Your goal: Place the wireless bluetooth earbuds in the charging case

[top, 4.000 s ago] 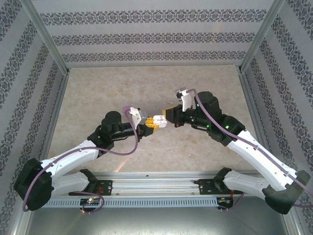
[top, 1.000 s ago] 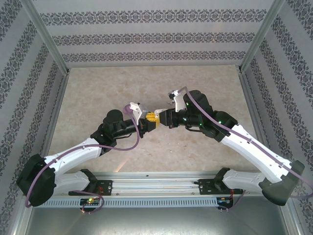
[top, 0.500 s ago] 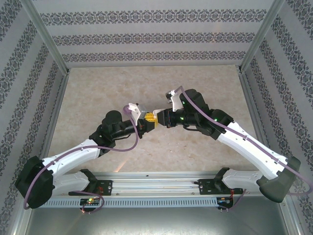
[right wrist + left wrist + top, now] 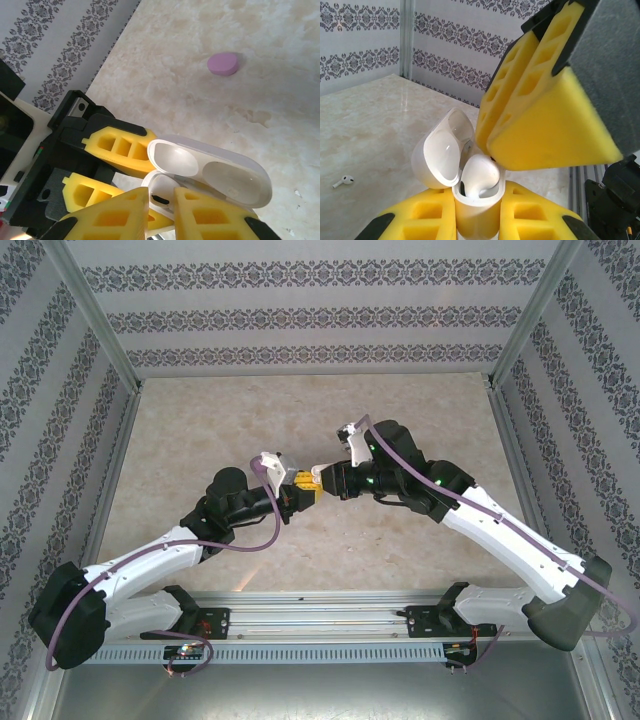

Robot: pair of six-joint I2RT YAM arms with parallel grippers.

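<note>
My left gripper (image 4: 477,216) is shut on the white charging case (image 4: 476,210), held upright above the table with its lid (image 4: 442,155) swung open. A white earbud (image 4: 480,176) sits partly in the case's mouth, head sticking out. My right gripper (image 4: 162,200) is part open just above that earbud (image 4: 167,194), its yellow fingers (image 4: 545,115) over the case. In the top view the left gripper (image 4: 302,489) and right gripper (image 4: 321,478) meet tip to tip at mid-table. Another white earbud (image 4: 343,181) lies loose on the table.
A purple oval disc (image 4: 223,64) lies on the marble table (image 4: 300,410), away from the grippers. Patterned walls and metal posts (image 4: 95,320) close in the table on three sides. The left gripper's yellow fingers (image 4: 120,146) flank the case in the right wrist view.
Four seconds ago the grippers were already close together; now they meet. Over the last second the right gripper edged left and down onto the case; the left arm barely moved.
</note>
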